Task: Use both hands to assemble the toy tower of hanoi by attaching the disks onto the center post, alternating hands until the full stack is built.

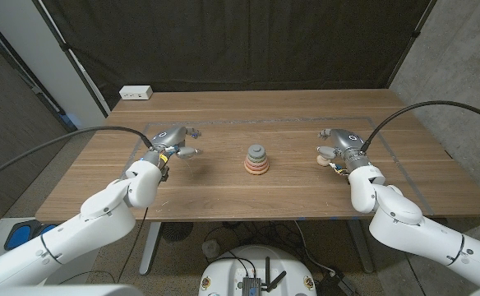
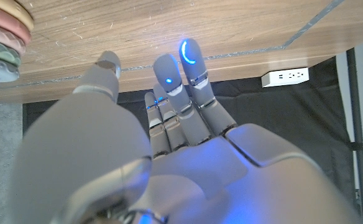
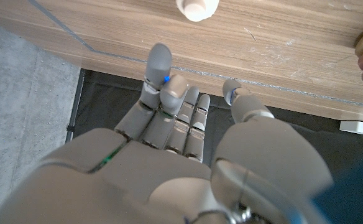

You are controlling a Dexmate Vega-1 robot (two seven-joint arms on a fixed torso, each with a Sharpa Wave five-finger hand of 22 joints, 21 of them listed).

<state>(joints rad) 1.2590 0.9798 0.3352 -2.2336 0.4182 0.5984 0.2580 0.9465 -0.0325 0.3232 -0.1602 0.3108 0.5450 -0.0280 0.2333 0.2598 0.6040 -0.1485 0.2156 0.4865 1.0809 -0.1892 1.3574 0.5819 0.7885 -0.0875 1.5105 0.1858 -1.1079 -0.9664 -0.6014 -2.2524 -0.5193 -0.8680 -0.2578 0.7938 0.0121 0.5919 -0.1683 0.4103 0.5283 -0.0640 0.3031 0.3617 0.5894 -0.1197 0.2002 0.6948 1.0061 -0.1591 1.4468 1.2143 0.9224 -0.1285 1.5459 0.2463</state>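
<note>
Stacked disk tower (image 1: 256, 160) at the tabletop (image 1: 223, 193) centre, a robot hand waiting on either side.

The left robot hand (image 1: 174, 144) and right robot hand (image 1: 337, 146) hold nothing, fingers extended and apart; a small cream cap piece (image 1: 323, 161) lies just beside the right one.

left hand (image 1: 174, 141): empty, fingers extended | right hand (image 1: 339, 145): empty, fingers extended | both arms reach forward

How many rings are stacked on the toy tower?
5, as far as I can tell, all in the stacked ring tower at the table's middle: orange lowest, then two pink, green and grey on top. They are small, so another could be hidden.
</note>
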